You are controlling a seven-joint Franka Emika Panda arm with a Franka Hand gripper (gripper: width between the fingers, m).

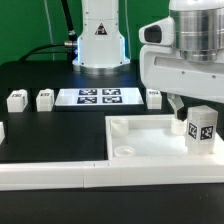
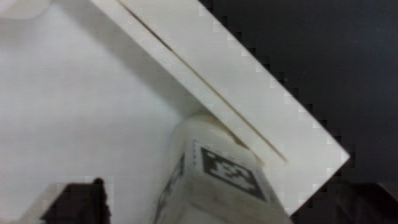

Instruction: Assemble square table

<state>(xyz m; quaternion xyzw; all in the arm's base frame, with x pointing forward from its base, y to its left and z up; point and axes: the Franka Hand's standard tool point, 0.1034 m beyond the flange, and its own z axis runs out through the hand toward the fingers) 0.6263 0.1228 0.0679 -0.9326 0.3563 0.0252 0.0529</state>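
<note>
The white square table top (image 1: pixel 140 140), with a raised rim and round corner sockets, lies at the exterior view's right. A tagged white leg (image 1: pixel 201 130) stands slightly tilted on its near right corner. My gripper (image 1: pixel 200 112) is over the top of the leg. One dark finger (image 1: pixel 173 105) stands a little apart from the leg's side; the other is hidden. In the wrist view the leg (image 2: pixel 222 170) rises between the fingers (image 2: pixel 80 200), with a gap at its side, above the top's rim (image 2: pixel 231 90). The gripper (image 2: pixel 222 205) looks open.
Loose tagged legs lie on the black table at the far left (image 1: pixel 16 99), beside that one (image 1: pixel 45 99), behind the top (image 1: pixel 153 96) and at the left edge (image 1: pixel 2 130). The marker board (image 1: pixel 100 97) lies before the robot base. A long white border rail (image 1: pixel 50 172) runs along the front.
</note>
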